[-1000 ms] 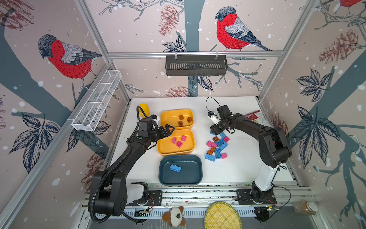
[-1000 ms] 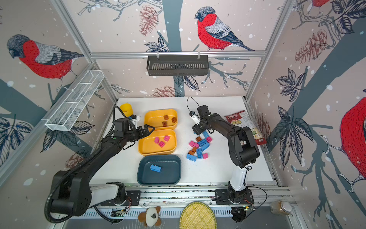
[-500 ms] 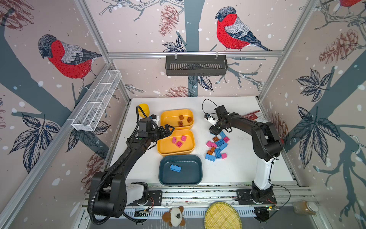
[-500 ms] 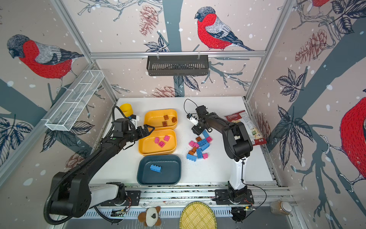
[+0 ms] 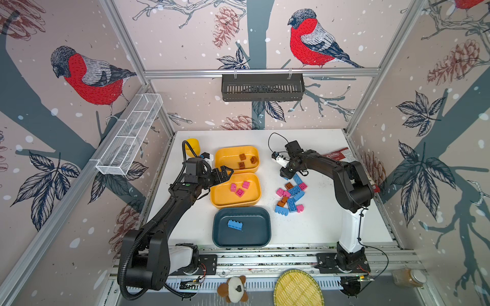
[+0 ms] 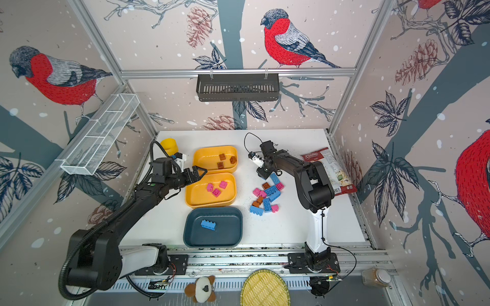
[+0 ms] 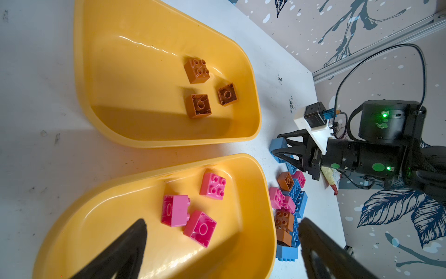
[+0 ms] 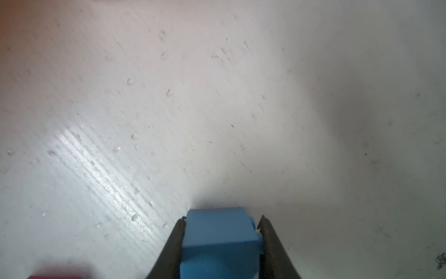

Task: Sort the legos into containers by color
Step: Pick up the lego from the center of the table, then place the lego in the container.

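My right gripper (image 8: pixel 220 223) is shut on a blue lego (image 8: pixel 217 241) just above the white table. In both top views it (image 5: pixel 287 173) sits at the far end of the loose pile of blue, pink and brown legos (image 5: pixel 291 194). My left gripper (image 7: pixel 223 221) hangs open and empty over the near yellow container (image 5: pixel 225 200), which holds three pink legos (image 5: pixel 240 188). The far yellow container (image 5: pixel 228 157) holds three brown legos (image 5: pixel 246 160). One blue lego (image 5: pixel 235 225) lies in the teal container (image 5: pixel 256 231).
A yellow goblet (image 5: pixel 192 145) stands at the back left, behind my left arm. A snack bag (image 5: pixel 338 156) lies at the right edge. In front of the table, beyond the rail, are a woven tray (image 5: pixel 298 288), a plush toy (image 5: pixel 233 288) and a jar (image 5: pixel 409 276).
My right gripper has closed onto the blue lego at the far end of the pile. The left arm has not moved.
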